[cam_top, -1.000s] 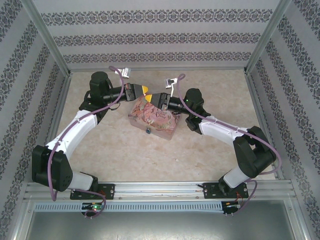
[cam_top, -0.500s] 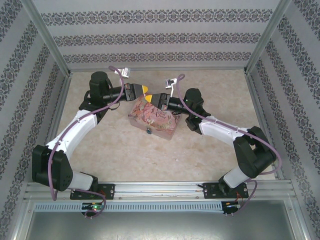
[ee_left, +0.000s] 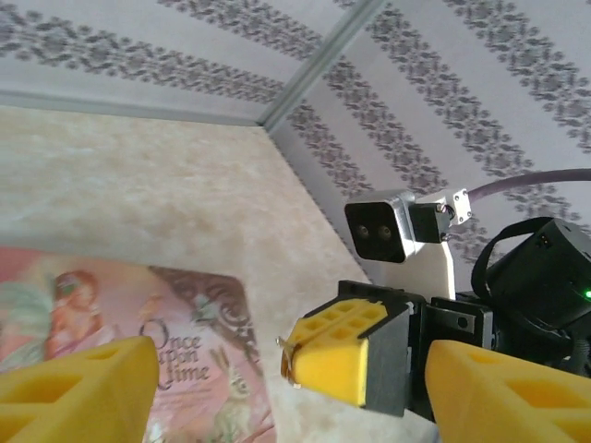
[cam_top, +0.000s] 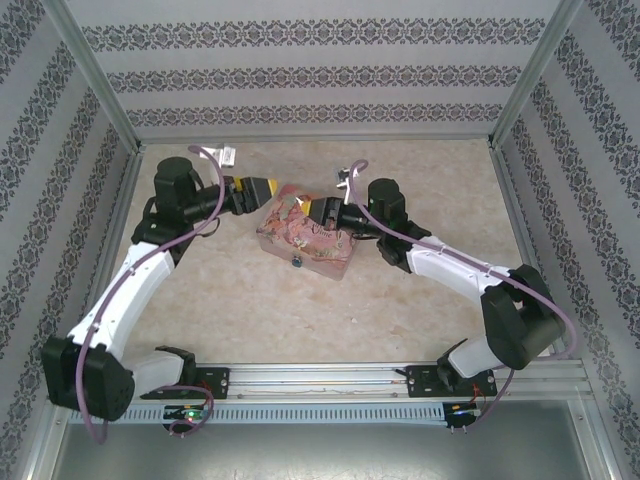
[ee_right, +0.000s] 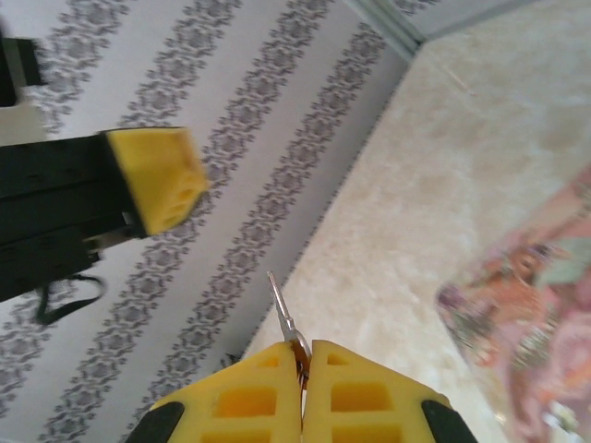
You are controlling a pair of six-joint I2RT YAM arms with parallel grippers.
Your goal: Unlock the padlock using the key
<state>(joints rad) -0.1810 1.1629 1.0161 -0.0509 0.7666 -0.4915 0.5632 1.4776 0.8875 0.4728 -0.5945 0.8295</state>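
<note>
Beige marbled tabletop (cam_top: 430, 290) inside striped floral walls. Box (ee_left: 102, 295): pink, illustrated, lid lettered "Once upon" and "Time"; no brand or other writing legible. Key (ee_right: 282, 314): tiny thin metal sliver, pinched between the closed pads of the right gripper (ee_right: 303, 355), blade poking out beyond the tips. Judged light, stiff and slick, prone to pivot in soft pads, so best held by the bow with the blade left free. Padlock (cam_top: 296, 263): tiny blue-teal speck on the box's near side wall, below and short of the right fingertips, apart from them, farther again from the left ones; keyhole too small to make out. Judged light and hard, probably loose on its hasp and ready to swing, so best taken across the flat body, with shackle and keyhole left clear. Left gripper (cam_top: 270, 188): fingers spread wide, holding nothing, just off the box's far corner, tips facing the right tips.
</note>
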